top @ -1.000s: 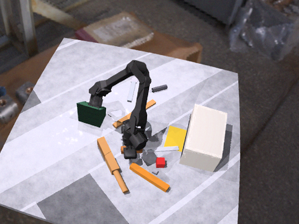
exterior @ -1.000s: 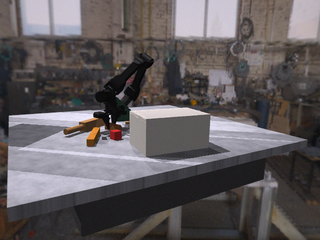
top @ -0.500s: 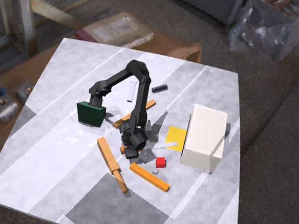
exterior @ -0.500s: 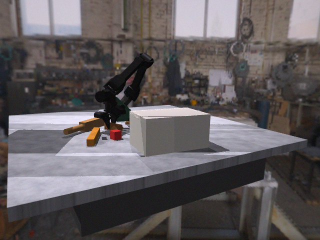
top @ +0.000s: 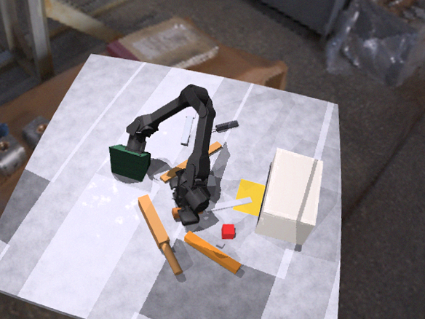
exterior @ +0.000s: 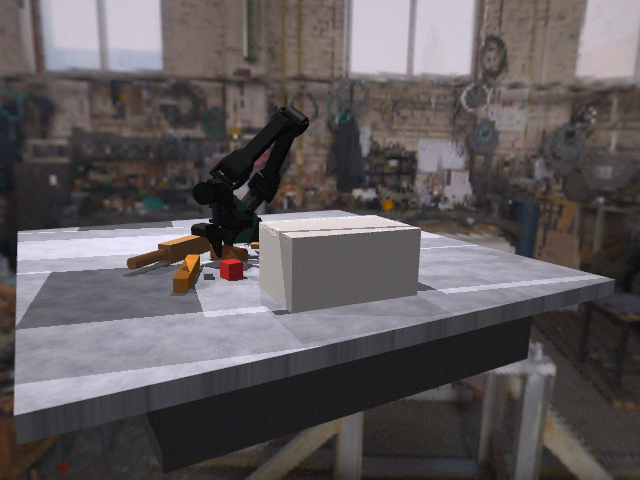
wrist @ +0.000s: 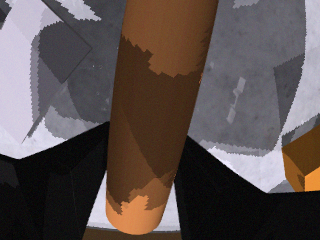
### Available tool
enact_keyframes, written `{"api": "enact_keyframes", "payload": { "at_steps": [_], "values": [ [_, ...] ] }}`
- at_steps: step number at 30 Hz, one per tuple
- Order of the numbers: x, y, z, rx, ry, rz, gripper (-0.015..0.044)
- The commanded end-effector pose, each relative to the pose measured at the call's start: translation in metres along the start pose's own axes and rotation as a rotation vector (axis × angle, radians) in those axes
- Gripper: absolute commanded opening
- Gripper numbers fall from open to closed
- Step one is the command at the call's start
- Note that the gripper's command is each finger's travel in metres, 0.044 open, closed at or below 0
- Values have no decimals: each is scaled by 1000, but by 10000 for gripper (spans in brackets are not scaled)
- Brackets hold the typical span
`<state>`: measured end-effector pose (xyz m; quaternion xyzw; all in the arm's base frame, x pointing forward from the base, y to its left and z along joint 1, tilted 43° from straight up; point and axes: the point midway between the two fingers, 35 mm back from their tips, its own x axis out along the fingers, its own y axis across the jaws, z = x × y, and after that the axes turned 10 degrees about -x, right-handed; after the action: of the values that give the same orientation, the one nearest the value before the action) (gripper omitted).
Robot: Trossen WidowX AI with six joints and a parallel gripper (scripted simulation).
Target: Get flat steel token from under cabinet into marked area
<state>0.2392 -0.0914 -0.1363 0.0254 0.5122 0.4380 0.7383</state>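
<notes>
My gripper (top: 186, 209) (exterior: 218, 250) (wrist: 144, 135) is shut on the round orange-brown handle of a tool (top: 176, 212) (wrist: 155, 100). In the top view, a thin pale blade (top: 236, 203) reaches from beside the gripper toward the cabinet, its end over the yellow marked area (top: 249, 188). The join between handle and blade is hidden, and I cannot tell how high the blade is. The cream cabinet (top: 295, 189) (exterior: 356, 266) stands just beyond the marked area. Its vent slots face away from clear view. I cannot see the steel token.
A red cube (top: 227, 231) (exterior: 231, 269), a small grey piece (top: 220, 245) (exterior: 208, 276) and an orange bar (top: 213, 252) (exterior: 186, 273) lie near the gripper. An orange paddle (top: 153, 221) (exterior: 178, 249), another orange strip (top: 171, 173), a pale strip (top: 187, 131) and a dark-handled tool (top: 227, 125) lie farther off.
</notes>
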Motion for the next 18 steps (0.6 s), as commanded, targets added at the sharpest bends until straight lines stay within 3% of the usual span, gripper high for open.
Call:
{"api": "enact_keyframes", "payload": {
  "at_steps": [1,18],
  "values": [
    [-2,3,5,-14,-2,-6,0],
    [-2,16,23,-27,-2,-4,0]
  ]
}}
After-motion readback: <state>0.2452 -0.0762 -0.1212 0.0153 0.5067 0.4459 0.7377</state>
